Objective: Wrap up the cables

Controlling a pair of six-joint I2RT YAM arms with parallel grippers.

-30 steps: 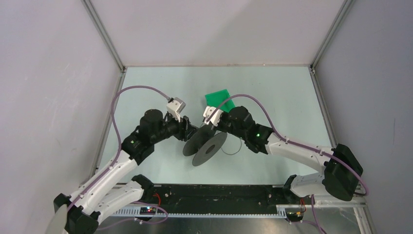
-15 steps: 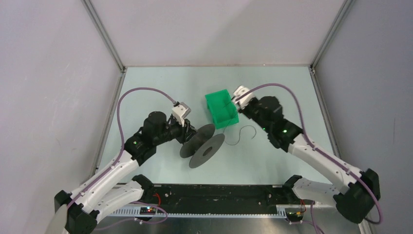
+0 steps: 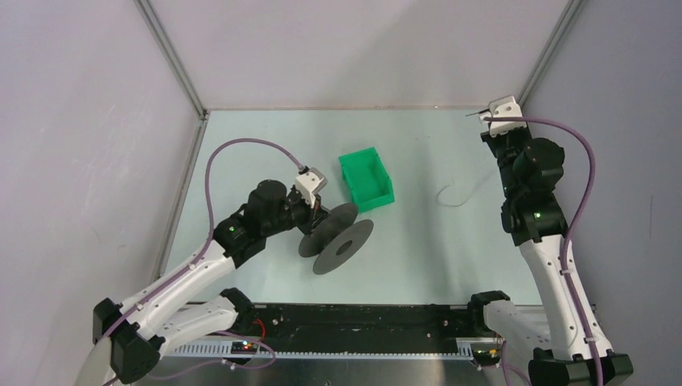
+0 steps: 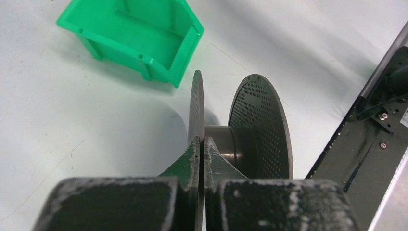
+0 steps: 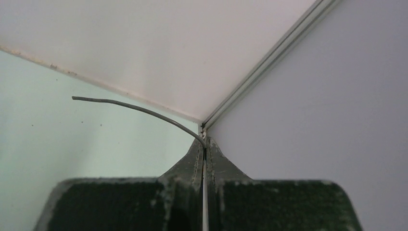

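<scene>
A dark grey spool [image 3: 338,237] stands on its edge at mid-table. My left gripper [image 3: 318,217] is shut on its near flange [image 4: 196,108], which sits pinched between the fingertips [image 4: 201,142]; the hub [image 4: 235,144] and perforated far flange [image 4: 262,127] lie just right of them. My right gripper [image 3: 487,125] is raised in the far right corner, shut on the thin cable [image 5: 139,109], whose free end curves left out of the fingertips [image 5: 204,143]. A faint curl of the cable [image 3: 454,198] shows over the table between bin and right arm. I cannot see it reaching the spool.
A green open bin [image 3: 378,197] sits just behind the spool, seen in the left wrist view as well [image 4: 187,45]. Enclosure walls and a metal corner post [image 3: 547,56] stand close to the right gripper. A black rail [image 3: 362,322] runs along the near edge.
The right arm has swung from beside the spool to the far right corner, drawing the cable along. The left gripper has closed on the spool's flange and shifted slightly right.
</scene>
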